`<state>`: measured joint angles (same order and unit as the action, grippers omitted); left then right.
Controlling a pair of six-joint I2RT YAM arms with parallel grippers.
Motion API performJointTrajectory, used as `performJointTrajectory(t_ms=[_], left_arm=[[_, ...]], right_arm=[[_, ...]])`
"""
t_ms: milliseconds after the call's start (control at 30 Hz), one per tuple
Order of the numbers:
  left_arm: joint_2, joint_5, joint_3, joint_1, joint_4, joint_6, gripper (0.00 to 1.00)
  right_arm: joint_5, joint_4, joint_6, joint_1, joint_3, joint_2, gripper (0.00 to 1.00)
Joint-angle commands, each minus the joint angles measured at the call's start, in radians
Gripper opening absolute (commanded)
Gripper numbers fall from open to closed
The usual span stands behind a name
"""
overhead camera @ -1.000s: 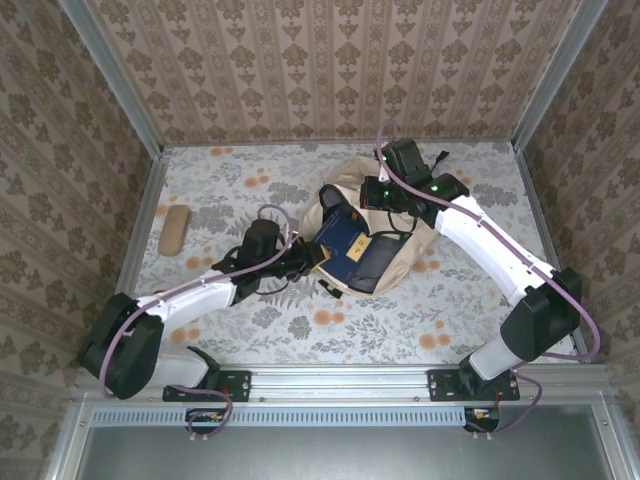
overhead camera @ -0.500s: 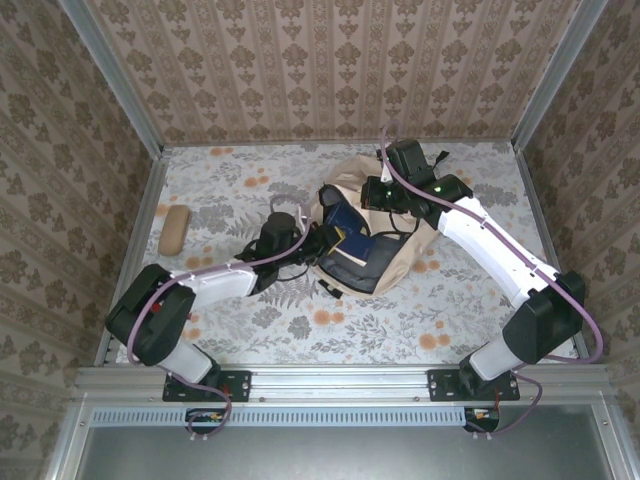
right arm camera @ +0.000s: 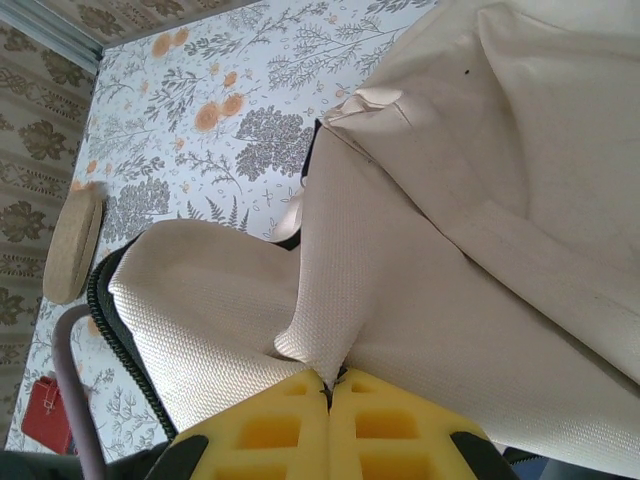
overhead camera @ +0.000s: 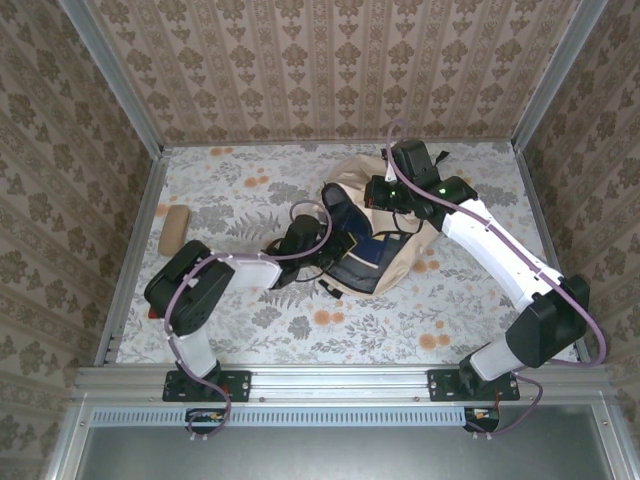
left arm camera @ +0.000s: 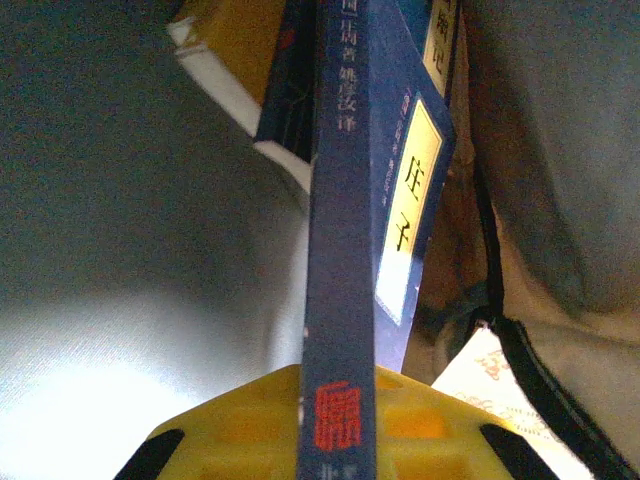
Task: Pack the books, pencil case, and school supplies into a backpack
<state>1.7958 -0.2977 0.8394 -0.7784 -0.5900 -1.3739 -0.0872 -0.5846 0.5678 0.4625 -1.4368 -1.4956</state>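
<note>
The left fingers (left arm camera: 296, 400) are closed almost flat on a navy book (left arm camera: 338, 250), one yellow pad on each cover. The book's spine runs straight out ahead of the fingertips. Just to the right of the spine is this book's front cover, its pale title label facing the wrist camera. Ahead of the fingertips and to their left is a yellow book (left arm camera: 235, 40) with a white page edge. Dark grey lining (left arm camera: 120, 200) spreads away on the left of the fingers, and a black zip (left arm camera: 520, 350) curves past on their right.

From above, these fingers and the books sit inside the open mouth of the backpack (overhead camera: 405, 255), which lies on the table (overhead camera: 230, 190).

The right fingers (right arm camera: 330, 400) are shut tight, pad against pad, pinching a fold of the backpack's beige fabric at their tips. The cloth rises from the pinch and spreads away ahead of them. From above, they hold the far rim of the opening, across the mouth from the left fingers.

The pencil case (overhead camera: 173, 230) lies flat on the table outside the backpack, well apart from both sets of fingers and off to the left of the left ones.
</note>
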Motion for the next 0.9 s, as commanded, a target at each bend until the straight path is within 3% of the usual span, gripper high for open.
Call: performJointTrajectory(t_ms=[0, 100, 233, 467, 533, 700, 867], left_arm=[[0.054, 0.003, 0.079, -0.002, -0.031, -0.029, 0.00], [0.114, 0.003, 0.146, 0.000, -0.033, -0.037, 0.02], [0.193, 0.018, 0.234, 0.005, -0.022, -0.032, 0.13], [0.200, 0.019, 0.210, 0.013, -0.001, -0.033, 0.52], [0.165, 0.031, 0.165, 0.011, 0.012, -0.030, 0.59], [0.088, 0.064, 0.086, 0.009, 0.028, -0.007, 0.62], [0.065, 0.065, 0.067, 0.004, 0.038, -0.004, 0.50]], right_arm=[[-0.021, 0.043, 0.018, -0.005, -0.002, 0.047, 0.01], [-0.022, 0.039, 0.017, -0.007, -0.001, 0.049, 0.01], [-0.019, 0.032, 0.017, -0.013, 0.007, 0.057, 0.01], [-0.025, 0.035, 0.015, -0.027, 0.027, 0.071, 0.01], [-0.030, 0.041, 0.018, -0.033, 0.036, 0.072, 0.01], [-0.050, 0.073, 0.033, -0.039, 0.052, 0.067, 0.01], [-0.053, 0.075, 0.035, -0.041, 0.057, 0.059, 0.01]])
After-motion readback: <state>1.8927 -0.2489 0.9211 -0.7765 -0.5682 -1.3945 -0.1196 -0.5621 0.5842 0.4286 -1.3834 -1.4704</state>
